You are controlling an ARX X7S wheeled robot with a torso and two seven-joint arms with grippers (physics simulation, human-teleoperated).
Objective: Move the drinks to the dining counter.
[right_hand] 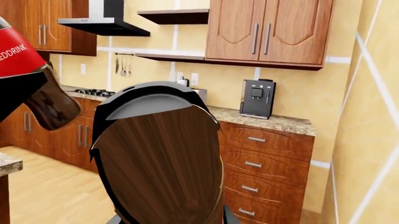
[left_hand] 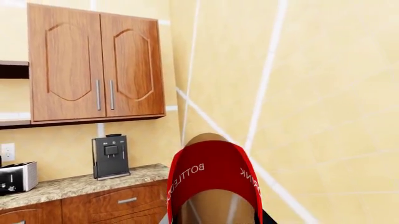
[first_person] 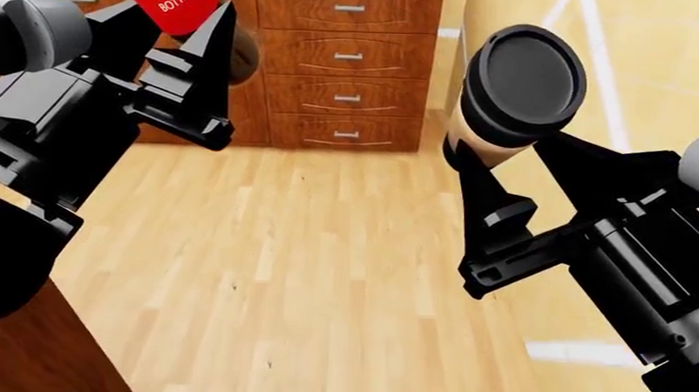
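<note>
Cork-sleeved and capped in black, the cup (first_person: 506, 101) is riding high in the right gripper (first_person: 481, 170), whose fingers are clamping it around the tan sleeve just under the lid; that textured band is the sensible place to hold, since it likely offers more friction than the smooth black lid, and the cup is probably light and stiff but could tip if squeezed near one end. The cola bottle (first_person: 176, 2) is sitting clenched in the left gripper (first_person: 203, 56), fingers pressing on the red label, which is a slicker surface on a narrow body, so I judge it the likelier of the two to slip or twist during a turn. Both drinks are hanging in the air over a pale wood plank floor (first_person: 323, 273), well away from any counter top. Ahead, a bank of reddish-brown drawers (first_person: 348, 74) is facing the robot beneath a brown-speckled granite counter (right_hand: 274, 120) carrying a black coffee machine (right_hand: 257, 98) and a toaster (left_hand: 17, 177). Yellow tiled walls with white grout lines are closing in on the right, and a corner of paler stone (right_hand: 9, 163) is showing at the edge of the right wrist view.
</note>
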